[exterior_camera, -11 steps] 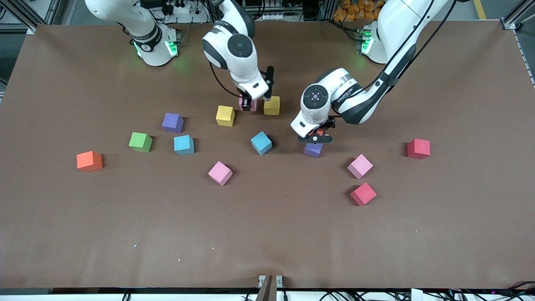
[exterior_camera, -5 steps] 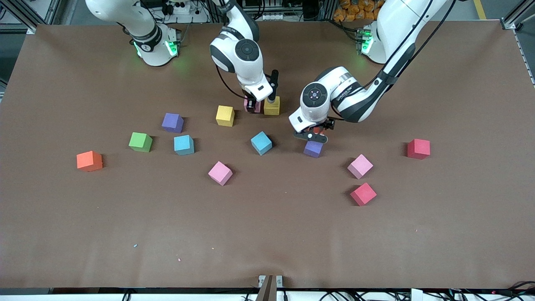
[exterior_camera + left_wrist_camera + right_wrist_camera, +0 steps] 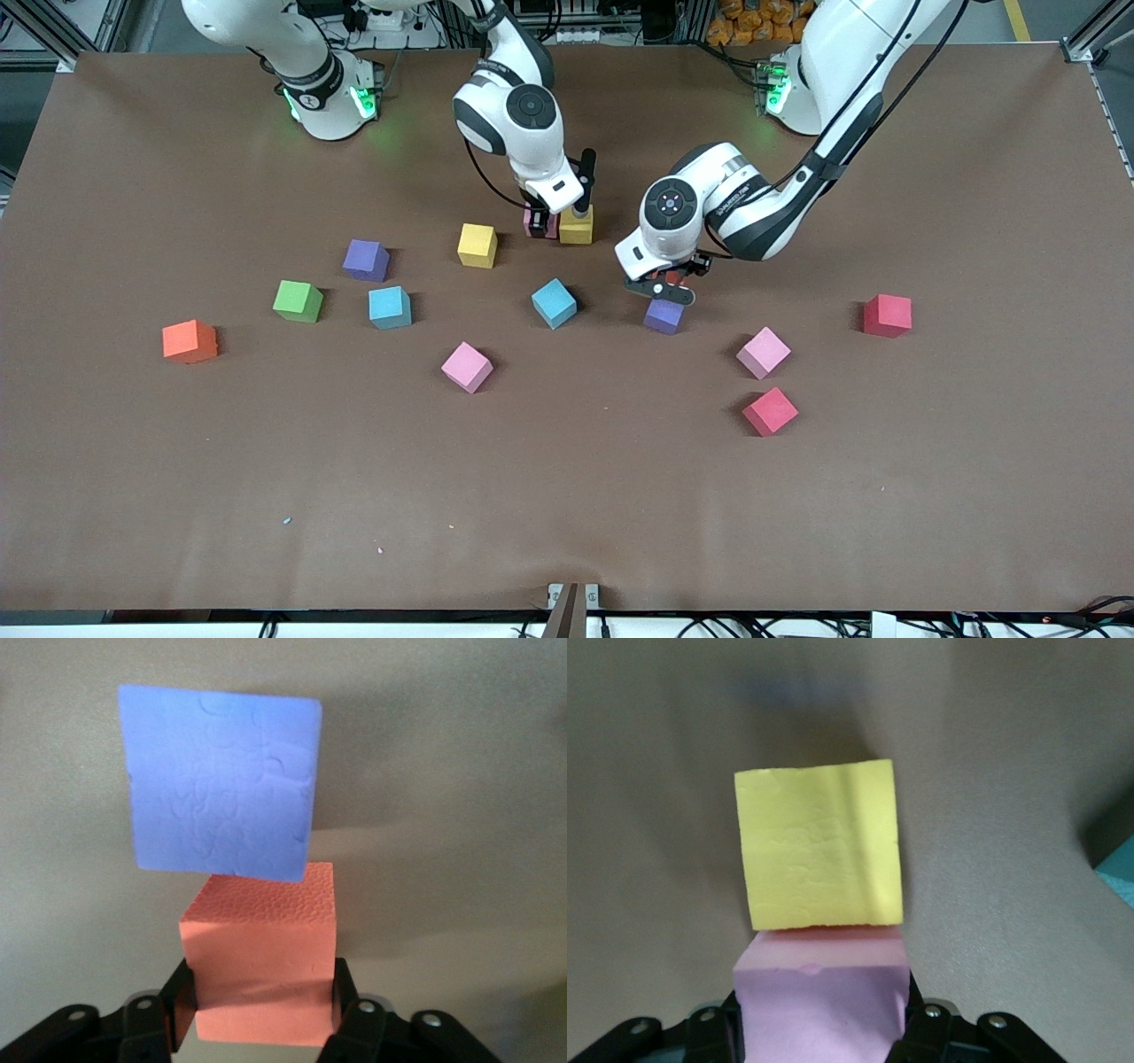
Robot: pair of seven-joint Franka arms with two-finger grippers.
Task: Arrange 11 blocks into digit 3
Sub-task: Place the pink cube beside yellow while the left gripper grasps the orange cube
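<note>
The light over the brown table is even and fairly bright, coming from above, so each cube, like the pink one and the green one, throws only a short soft shadow beside it, and there is no glare on the matte surface. Green lamps glow at the two arm bases and tint the table just under them. Up close, the wrist views are dimmer and greyer: the purple cube and yellow cube look softly focused, with broad blurred shadows around them.
</note>
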